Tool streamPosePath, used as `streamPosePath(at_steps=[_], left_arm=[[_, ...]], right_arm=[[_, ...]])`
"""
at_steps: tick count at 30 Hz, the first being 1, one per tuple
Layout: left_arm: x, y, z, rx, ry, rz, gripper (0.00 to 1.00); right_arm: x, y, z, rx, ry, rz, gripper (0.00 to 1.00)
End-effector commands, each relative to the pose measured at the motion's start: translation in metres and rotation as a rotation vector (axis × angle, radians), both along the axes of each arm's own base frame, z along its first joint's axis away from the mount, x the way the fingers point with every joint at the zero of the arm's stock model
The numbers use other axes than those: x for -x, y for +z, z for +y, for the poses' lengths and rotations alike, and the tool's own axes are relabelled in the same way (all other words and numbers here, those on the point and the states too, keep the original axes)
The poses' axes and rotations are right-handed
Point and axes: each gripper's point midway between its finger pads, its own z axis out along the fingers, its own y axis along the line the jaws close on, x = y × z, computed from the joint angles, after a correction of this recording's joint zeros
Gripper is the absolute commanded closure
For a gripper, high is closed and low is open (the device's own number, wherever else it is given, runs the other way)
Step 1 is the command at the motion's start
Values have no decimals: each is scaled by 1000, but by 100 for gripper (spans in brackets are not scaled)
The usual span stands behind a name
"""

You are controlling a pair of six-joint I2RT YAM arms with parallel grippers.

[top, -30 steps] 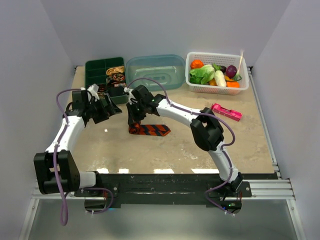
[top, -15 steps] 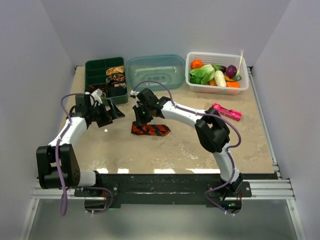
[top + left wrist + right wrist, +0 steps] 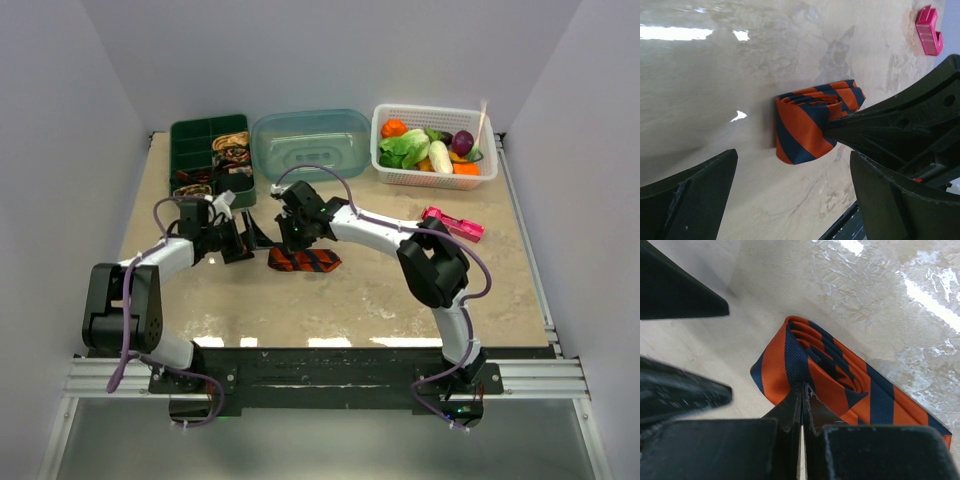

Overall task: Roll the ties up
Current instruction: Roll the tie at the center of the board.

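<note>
- Basically, landmark = green tray [image 3: 190,132] at the far left of the table [image 3: 400,290]. Some of its compartments hold coiled ties [image 3: 234,150], so I read it as the drop-off for finished rolls.
- left gripper [image 3: 248,236]: just on the near side of the tray, jaws wide apart, holding nothing. Its wrist view frames the roll between the two fingers, touching neither. Judgement: staged to take or steady the roll.
- orange tie [image 3: 305,260]: on the bare table, nearer than the tray and off to its right. It is wound into a flattened coil, long side running rightward.
- right gripper [image 3: 803,390]: off the tray's near right corner, over the coil's left end. Fingers are pressed together, tips down on the outer wrap. Can't tell whether a fold is nipped between them. Judgement: it pins the coil so the wraps don't spring open.
- tie vs pincers: touching the right tips; ahead of the left jaws, apart from them.
</note>
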Motion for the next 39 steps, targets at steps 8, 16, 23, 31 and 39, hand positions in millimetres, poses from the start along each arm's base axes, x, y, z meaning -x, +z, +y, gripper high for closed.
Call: streamPosePath(at_steps=[8,16,23,31,39], left_arm=[[-3,-21,-36,103,-71,10,8],[10,-45,-50,151,-104,91,21],[19,-54,-56,196,-97,117,39],[25,-56,-62,246,-81,116,58],[19,-52,-60,236,-60,79,67]], right_arm=[[-5,1,-22,47,-28,-37,100],[-2,-6,-31,46,-43,-23,100],[-5,-4,-28,19,-47,-19,100],[-10,13,-17,-34,-47,-32,100],[-17,60,-22,-126,-99,-112,100]])
